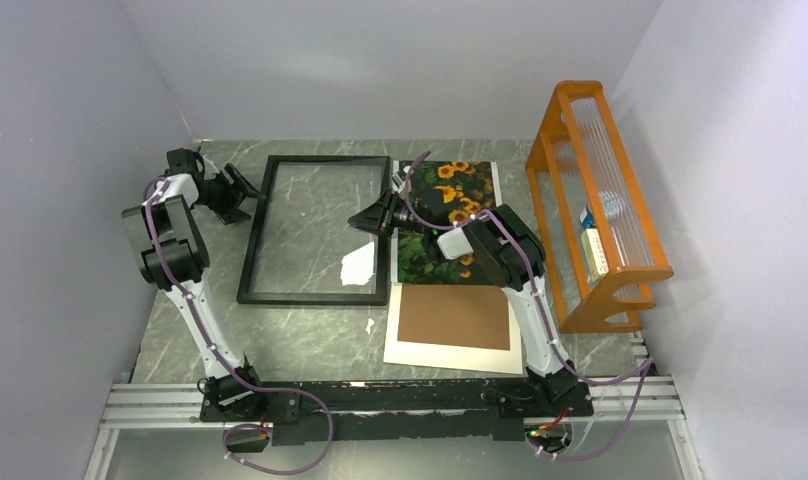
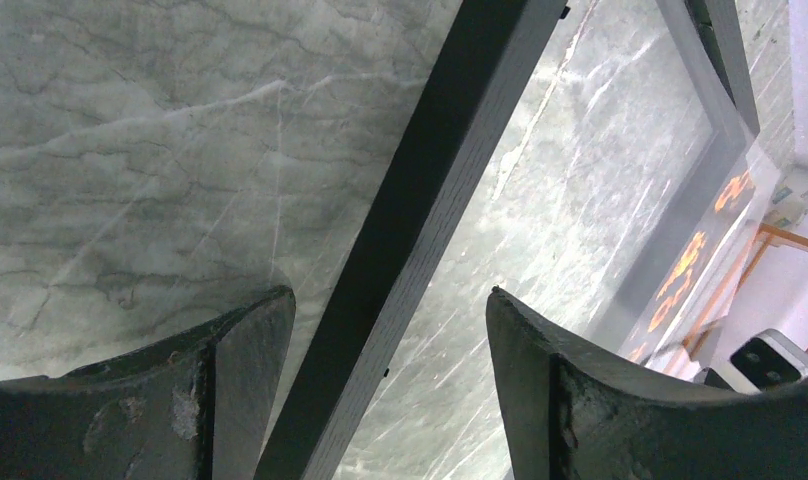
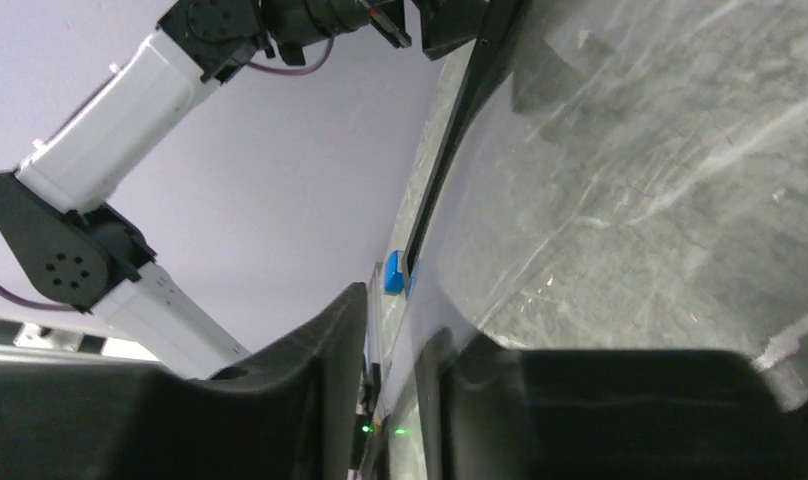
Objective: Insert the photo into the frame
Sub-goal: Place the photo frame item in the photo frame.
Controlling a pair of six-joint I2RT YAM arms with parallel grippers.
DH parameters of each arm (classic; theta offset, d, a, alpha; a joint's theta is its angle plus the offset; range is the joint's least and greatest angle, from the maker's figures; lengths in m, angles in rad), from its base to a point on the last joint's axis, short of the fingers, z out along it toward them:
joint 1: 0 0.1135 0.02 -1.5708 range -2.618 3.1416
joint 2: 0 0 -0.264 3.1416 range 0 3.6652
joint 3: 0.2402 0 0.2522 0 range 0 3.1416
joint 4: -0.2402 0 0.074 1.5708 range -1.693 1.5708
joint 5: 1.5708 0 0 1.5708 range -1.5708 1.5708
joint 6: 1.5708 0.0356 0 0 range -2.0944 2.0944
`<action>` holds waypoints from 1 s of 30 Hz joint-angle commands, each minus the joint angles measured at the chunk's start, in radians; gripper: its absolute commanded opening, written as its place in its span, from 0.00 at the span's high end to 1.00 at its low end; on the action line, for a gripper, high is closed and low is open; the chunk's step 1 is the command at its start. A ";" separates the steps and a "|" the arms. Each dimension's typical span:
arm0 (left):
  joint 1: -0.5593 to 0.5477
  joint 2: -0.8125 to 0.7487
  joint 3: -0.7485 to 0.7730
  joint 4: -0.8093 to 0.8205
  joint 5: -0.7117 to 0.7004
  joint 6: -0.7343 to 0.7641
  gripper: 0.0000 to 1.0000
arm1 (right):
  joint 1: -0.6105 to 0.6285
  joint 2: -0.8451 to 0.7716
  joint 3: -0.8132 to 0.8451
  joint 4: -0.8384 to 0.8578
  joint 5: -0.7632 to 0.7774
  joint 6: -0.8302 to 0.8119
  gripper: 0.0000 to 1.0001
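Note:
The black frame lies flat left of centre, and its left rail runs between my left fingers. My left gripper is open and straddles that rail just above the table. The sunflower photo lies on the table right of the frame, partly under my right arm. My right gripper is at the frame's right edge. Its jaws are nearly closed on the edge of a clear pane, with one finger seen through the pane.
A brown backing board lies on a white mat sheet in front of the photo. An orange wooden rack stands at the right wall. A small white scrap lies by the frame's near right corner. Grey walls close off three sides.

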 commanded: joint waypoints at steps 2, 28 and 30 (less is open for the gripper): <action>-0.010 0.023 -0.030 -0.008 -0.083 0.007 0.23 | 0.019 -0.056 0.085 0.012 -0.027 -0.019 0.60; 0.039 -0.163 -0.045 -0.102 -0.560 -0.169 0.22 | 0.064 -0.196 0.262 -0.174 -0.089 -0.149 1.00; 0.044 -0.156 -0.027 -0.121 -0.555 -0.164 0.22 | 0.071 -0.204 0.295 -0.213 -0.080 -0.159 1.00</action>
